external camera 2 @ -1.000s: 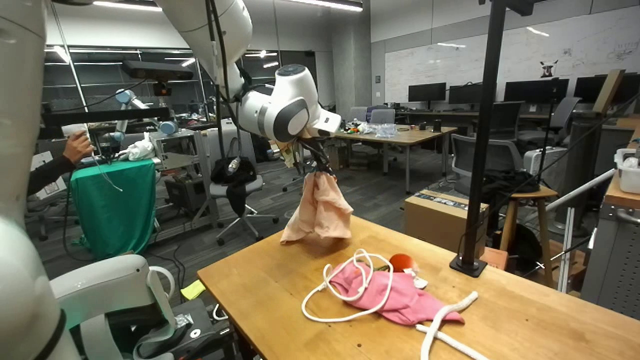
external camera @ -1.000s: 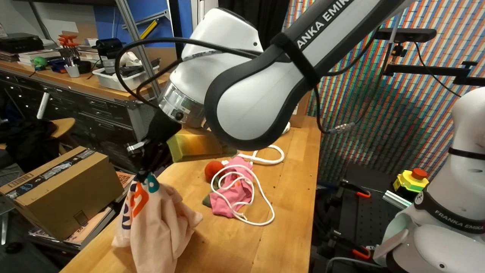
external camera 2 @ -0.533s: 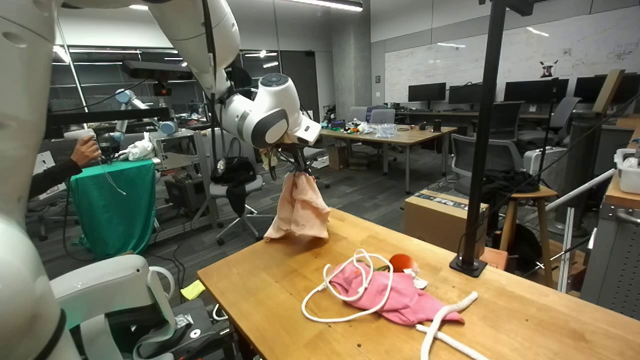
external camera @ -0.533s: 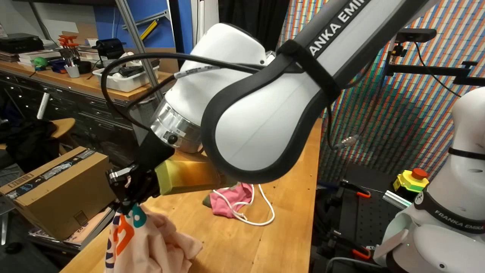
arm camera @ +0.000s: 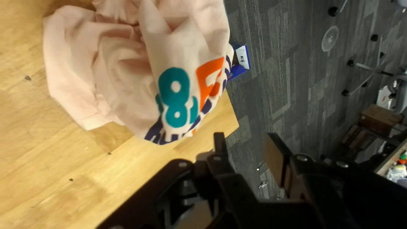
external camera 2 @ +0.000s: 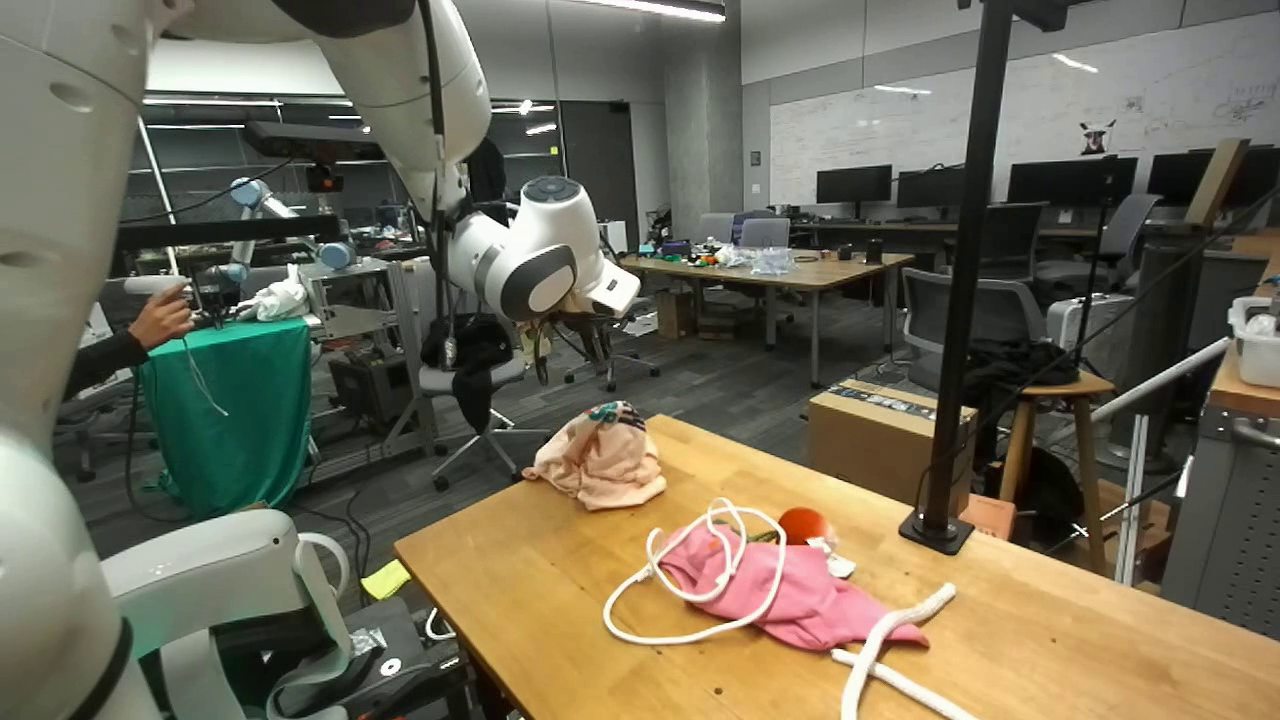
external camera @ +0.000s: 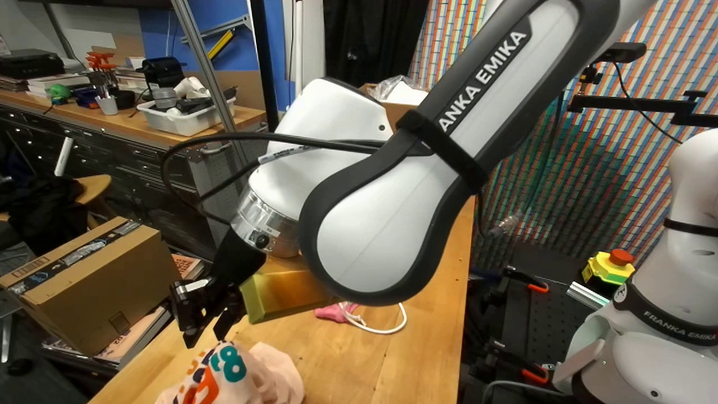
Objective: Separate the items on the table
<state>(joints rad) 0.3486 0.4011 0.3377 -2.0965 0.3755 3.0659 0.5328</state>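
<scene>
Peach cloth (external camera: 245, 375) lies crumpled below the parted end effector (external camera: 205, 337).

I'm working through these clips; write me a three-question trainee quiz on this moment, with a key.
1. True or false: the black two-finger gripper stands open, with nothing between its jaws.
2. Do the pale peach cloth with colourful print and the bright pink cloth touch, or lie apart?
3. Where does the thin, looped white cord lie? A) over the printed cloth; B) partly across the pink cloth; C) hanging from the gripper.

Key:
1. True.
2. Apart: the light, varnished wooden table top shows between them.
3. B.
</scene>
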